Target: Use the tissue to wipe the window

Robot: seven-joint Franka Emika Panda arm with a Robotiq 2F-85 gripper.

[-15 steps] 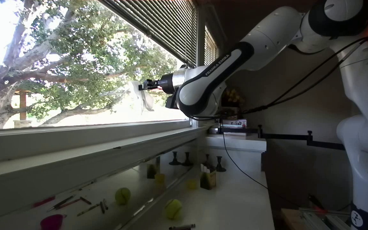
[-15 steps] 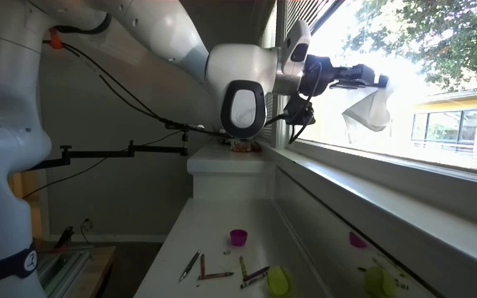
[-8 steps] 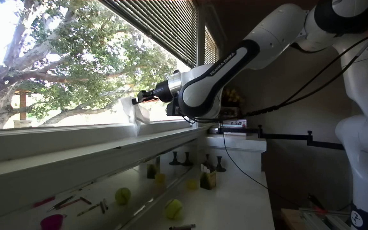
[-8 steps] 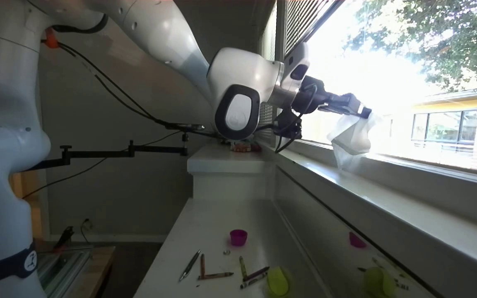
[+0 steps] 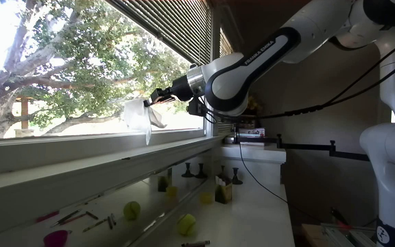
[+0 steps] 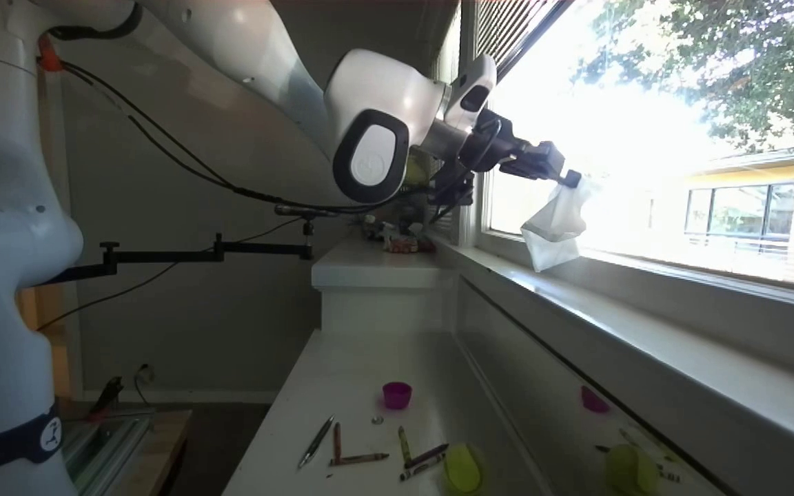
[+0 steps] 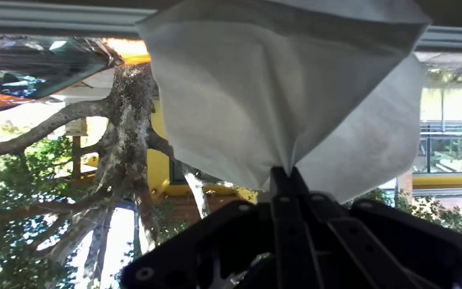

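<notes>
The white tissue (image 5: 138, 115) hangs from my gripper (image 5: 147, 103) in front of the lower part of the window (image 5: 91, 65). In an exterior view the tissue (image 6: 554, 231) hangs loose below the fingertips of my gripper (image 6: 571, 179), above the sill, with the window (image 6: 686, 117) behind it. My gripper points at the glass, tilted downward. In the wrist view the tissue (image 7: 231, 88) fans out from the shut fingertips (image 7: 287, 176), which pinch its gathered edge. The picture stands upside down. Whether the tissue touches the glass cannot be told.
A long white sill (image 6: 645, 331) runs below the window. Dark blinds (image 5: 183, 31) hang at its top. On the white counter (image 6: 369, 358) lie a magenta cup (image 6: 397, 395), crayons (image 6: 360, 458), a pen (image 6: 316, 442) and a tennis ball (image 5: 186, 224). A black camera bar (image 6: 163, 256) stands behind.
My gripper first came down from higher on the window and tilted downward. Then the arm drew back from the glass and rose slightly, with the tissue still held and swinging below it.
</notes>
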